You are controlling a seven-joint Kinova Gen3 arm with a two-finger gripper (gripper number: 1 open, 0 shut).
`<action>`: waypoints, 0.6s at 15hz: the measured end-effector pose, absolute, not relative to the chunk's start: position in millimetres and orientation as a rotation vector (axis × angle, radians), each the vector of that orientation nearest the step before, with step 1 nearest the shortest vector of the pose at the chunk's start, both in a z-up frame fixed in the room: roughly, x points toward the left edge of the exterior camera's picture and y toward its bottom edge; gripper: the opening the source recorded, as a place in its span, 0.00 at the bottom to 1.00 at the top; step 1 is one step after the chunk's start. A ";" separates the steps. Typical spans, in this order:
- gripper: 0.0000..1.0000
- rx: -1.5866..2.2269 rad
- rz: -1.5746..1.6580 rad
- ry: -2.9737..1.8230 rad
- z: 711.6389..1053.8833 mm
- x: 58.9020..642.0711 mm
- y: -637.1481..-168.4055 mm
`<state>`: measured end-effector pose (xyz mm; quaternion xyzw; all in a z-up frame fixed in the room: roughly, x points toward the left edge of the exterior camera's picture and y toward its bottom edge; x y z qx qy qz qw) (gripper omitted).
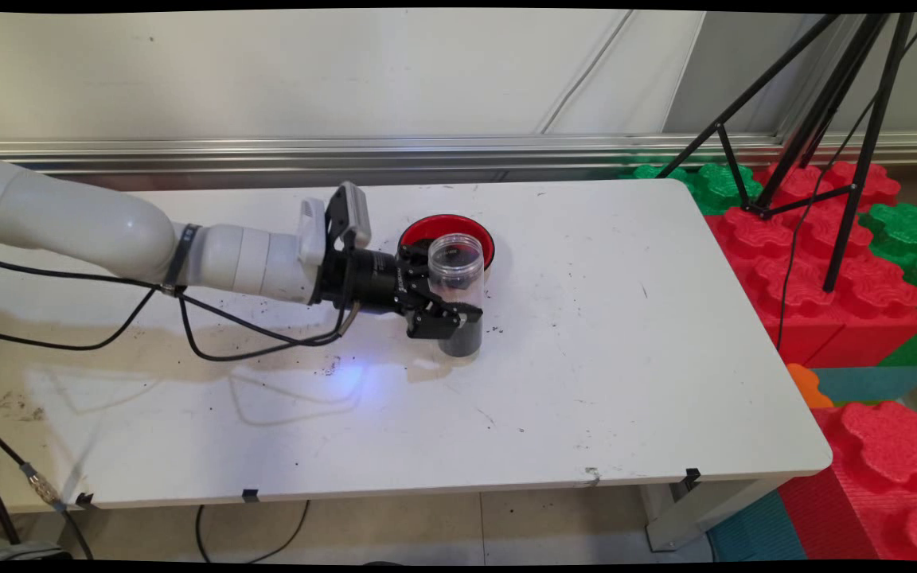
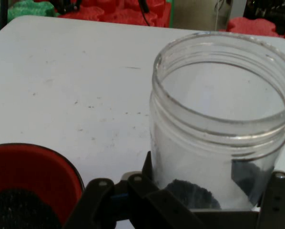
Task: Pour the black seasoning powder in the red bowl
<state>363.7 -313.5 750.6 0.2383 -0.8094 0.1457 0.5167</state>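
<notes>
A clear plastic jar (image 1: 457,274) stands upright on the white table (image 1: 626,358), its lower part dark with black grains, its mouth open. My gripper (image 1: 452,312) comes in from the left and is shut on the jar's lower half. Right behind the jar sits a red bowl (image 1: 427,232) with dark stuff inside. In the hand view the jar (image 2: 218,138) fills the right side between my fingers (image 2: 278,200), with black grains at its bottom, and the red bowl (image 2: 33,171) lies at the lower left with dark matter in it.
Black crumbs are scattered on the table left of the jar. Black cables (image 1: 212,330) hang from the arm over the table. A black tripod (image 1: 809,127) stands on red and green foam blocks (image 1: 825,263) beyond the table's right edge.
</notes>
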 end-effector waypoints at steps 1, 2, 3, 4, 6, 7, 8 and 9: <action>0.00 0.580 0.339 -1.936 753.8 365.6 -314.5; 0.00 0.586 0.329 -1.932 755.8 366.8 -315.1; 0.00 0.595 0.312 -1.924 759.0 369.0 -316.2; 0.00 0.602 0.300 -1.919 761.1 370.5 -317.0; 0.00 0.621 0.261 -1.907 766.6 374.5 -318.9; 0.00 0.630 0.241 -1.900 769.0 376.3 -319.5; 0.00 0.638 0.225 -1.895 771.1 377.7 -320.2; 0.00 0.650 0.200 -1.887 774.0 379.7 -321.2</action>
